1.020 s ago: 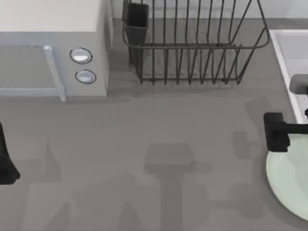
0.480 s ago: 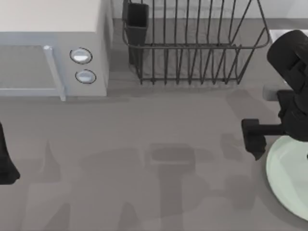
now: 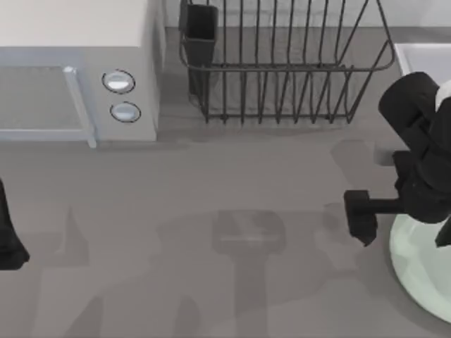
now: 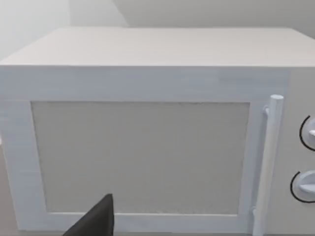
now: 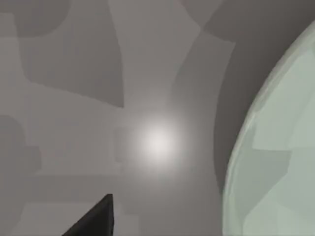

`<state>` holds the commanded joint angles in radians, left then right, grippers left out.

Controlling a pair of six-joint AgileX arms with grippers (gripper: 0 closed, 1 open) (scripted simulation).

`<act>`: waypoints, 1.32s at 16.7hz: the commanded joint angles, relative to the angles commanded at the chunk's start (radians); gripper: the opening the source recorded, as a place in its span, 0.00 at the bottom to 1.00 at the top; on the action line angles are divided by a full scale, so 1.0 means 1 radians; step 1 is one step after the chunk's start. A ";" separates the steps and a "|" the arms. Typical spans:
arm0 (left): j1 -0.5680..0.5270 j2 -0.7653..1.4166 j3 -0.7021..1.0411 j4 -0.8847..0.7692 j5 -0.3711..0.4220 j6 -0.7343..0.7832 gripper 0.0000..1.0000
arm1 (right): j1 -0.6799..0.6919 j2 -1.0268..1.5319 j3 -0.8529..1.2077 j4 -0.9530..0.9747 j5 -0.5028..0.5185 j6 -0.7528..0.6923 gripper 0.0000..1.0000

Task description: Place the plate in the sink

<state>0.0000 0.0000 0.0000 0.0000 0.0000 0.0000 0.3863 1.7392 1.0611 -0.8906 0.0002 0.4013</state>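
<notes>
The large, flat, round, pale mint-green plate (image 3: 423, 271) lies at the grey bench's (image 3: 211, 211) right edge. The right gripper (image 3: 363, 218) hovers just beside its rim; whether its fingers are parted cannot be told. The left gripper (image 3: 10, 243) sits at the bench's left edge, its state likewise unclear.

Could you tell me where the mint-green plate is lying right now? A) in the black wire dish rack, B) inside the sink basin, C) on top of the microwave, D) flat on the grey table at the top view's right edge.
D: the plate lies flat on the grey table at the top view's right edge, nearer the camera than the sink, with the right gripper beside its rim.
</notes>
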 joint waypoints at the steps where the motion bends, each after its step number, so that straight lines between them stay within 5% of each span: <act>1: 0.000 0.000 0.000 0.000 0.000 0.000 1.00 | 0.001 0.022 -0.026 0.054 0.000 0.001 1.00; 10: 0.000 0.000 0.000 0.000 0.000 0.000 1.00 | 0.005 0.116 -0.135 0.248 0.000 0.004 1.00; 22: 0.000 0.000 0.000 0.000 0.000 0.000 1.00 | 0.005 0.116 -0.135 0.248 0.000 0.004 0.10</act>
<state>0.0000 0.0000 0.0000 0.0000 0.0000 0.0000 0.3913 1.8548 0.9263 -0.6423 0.0006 0.4058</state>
